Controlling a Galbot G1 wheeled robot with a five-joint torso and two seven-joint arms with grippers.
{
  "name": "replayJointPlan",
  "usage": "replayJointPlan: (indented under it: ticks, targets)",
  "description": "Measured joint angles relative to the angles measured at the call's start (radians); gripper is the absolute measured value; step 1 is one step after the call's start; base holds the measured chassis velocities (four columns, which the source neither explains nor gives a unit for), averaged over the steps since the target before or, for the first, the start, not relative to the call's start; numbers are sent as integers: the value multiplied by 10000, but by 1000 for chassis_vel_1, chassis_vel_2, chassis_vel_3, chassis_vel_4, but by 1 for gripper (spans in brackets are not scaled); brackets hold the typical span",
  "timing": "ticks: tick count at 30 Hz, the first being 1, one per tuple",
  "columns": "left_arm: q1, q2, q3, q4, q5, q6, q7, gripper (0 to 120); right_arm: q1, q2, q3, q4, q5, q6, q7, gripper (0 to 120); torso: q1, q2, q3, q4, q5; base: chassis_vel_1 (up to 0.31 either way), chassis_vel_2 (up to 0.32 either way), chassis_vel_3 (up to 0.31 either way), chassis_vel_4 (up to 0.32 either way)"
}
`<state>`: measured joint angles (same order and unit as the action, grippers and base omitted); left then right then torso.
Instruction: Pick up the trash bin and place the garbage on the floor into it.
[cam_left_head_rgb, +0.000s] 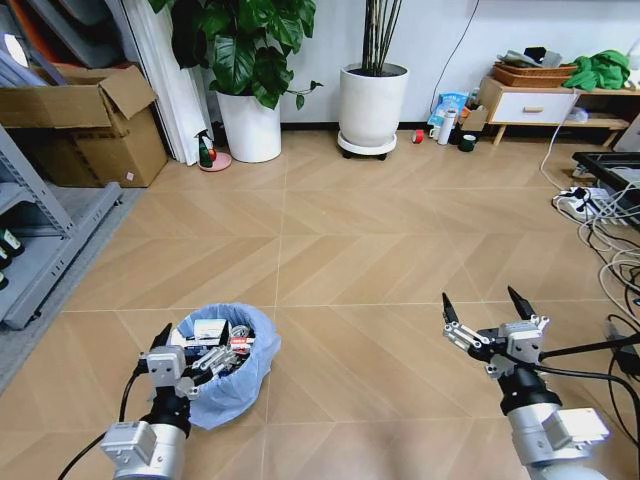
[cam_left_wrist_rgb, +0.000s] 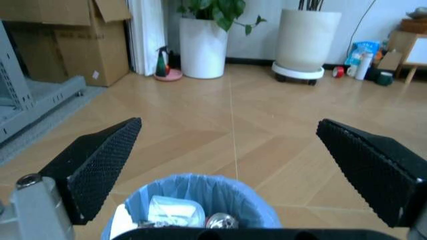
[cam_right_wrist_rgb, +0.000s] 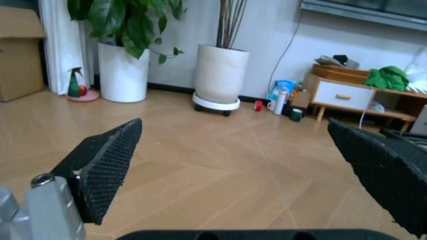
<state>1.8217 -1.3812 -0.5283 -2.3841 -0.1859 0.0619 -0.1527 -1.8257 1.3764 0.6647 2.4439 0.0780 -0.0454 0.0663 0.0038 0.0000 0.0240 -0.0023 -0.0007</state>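
Right, your left tool (cam_left_head_rgb: 190, 352) sits spread wide over the bin's (cam_left_head_rgb: 243, 385) near rim, gripping nothing, and the bin stands on the floor (cam_left_head_rgb: 350, 260) at your left, already stuffed with litter (cam_left_head_rgb: 212, 338). Your right tool (cam_left_head_rgb: 482, 318) hovers wide and empty above bare planks. To lift well, I'd say drop one finger (cam_left_wrist_rgb: 100, 157) inside the rim, one outside, and pinch wall and bag together. The bin's near wall is cut off behind your arm; the small red item (cam_left_head_rgb: 418, 136) by the far pot (cam_left_head_rgb: 372, 104) is too tiny to identify.
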Motion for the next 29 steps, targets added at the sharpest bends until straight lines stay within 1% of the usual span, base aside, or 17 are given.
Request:
replayJointPlan:
  ticks: [14, 29]
  targets:
    - [-105, 16, 54, -12, 11, 56, 35, 100, 137, -19, -97, -186, -162, 225, 209, 100, 0, 0, 0, 0, 0, 0, 0, 0, 0]
    - [-60, 4, 100, -10, 83, 140, 38, 100, 109, -13, -116, -176, -266, 116, 294, 100, 0, 0, 0, 0, 0, 0, 0, 0, 0]
